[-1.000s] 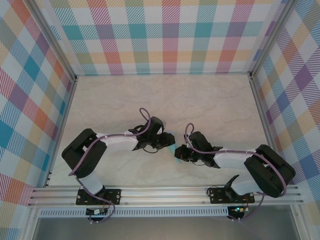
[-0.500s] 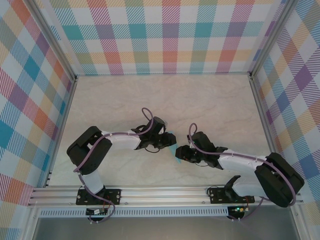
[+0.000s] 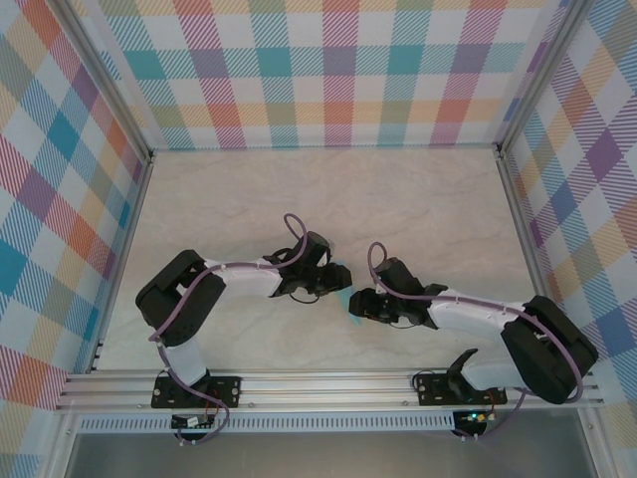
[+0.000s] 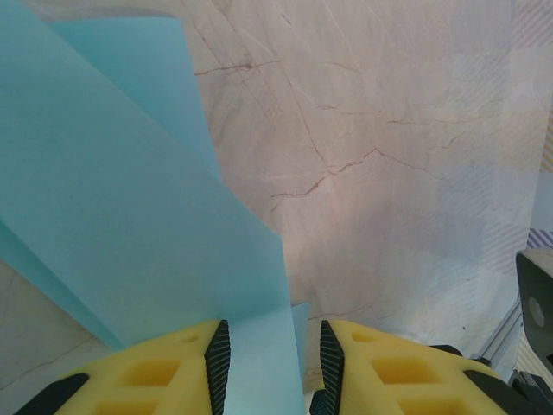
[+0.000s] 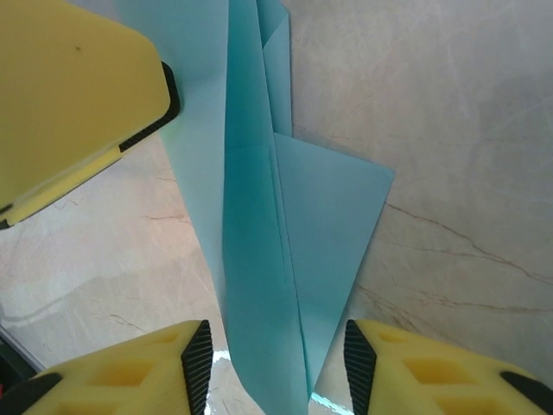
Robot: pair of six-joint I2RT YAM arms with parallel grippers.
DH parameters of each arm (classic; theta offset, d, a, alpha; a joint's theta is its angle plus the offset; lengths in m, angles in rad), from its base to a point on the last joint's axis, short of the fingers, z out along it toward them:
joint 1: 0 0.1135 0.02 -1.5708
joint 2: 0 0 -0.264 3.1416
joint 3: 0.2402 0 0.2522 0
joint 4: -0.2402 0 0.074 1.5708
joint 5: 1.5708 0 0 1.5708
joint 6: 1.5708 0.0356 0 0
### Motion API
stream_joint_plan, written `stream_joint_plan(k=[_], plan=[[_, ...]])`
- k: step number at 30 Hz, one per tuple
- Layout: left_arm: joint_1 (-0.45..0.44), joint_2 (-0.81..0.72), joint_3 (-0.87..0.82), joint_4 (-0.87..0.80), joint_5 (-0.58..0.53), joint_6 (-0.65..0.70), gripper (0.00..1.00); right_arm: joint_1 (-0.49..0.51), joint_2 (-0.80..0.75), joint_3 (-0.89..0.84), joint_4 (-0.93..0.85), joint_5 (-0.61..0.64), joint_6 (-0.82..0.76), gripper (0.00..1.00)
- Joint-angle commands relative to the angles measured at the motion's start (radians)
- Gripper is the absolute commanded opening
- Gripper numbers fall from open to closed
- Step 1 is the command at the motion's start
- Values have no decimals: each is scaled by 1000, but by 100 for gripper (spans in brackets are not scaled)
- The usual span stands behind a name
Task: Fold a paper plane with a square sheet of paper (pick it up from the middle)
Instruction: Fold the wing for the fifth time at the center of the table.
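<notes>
step: folds part-made, creasing judged under way | thing: narrow light-blue folded paper dart (image 5: 259,259) at centre of pale marbled bench (image 3: 418,199) | left pincer (image 4: 268,367): spread, straddling it from 9 o'clock | right pincer (image 5: 275,367): spread, straddling from 4 o'clock | next: probably a gentle pinch along the ridge

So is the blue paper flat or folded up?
Folded. The right wrist view shows the blue paper in overlapping layers with long straight creases, narrowing to a point.
</notes>
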Motion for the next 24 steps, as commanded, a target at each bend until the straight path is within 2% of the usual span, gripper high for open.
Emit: stream_joint_plan(k=[1, 9, 24], plan=[[-12, 16, 26, -10, 3, 22, 35, -6, 21, 29, -21, -6, -19, 43], [-11, 22, 27, -18, 1, 23, 35, -6, 77, 38, -19, -18, -11, 31], [-13, 47, 39, -58, -17, 22, 33, -7, 111, 56, -71, -5, -21, 23]])
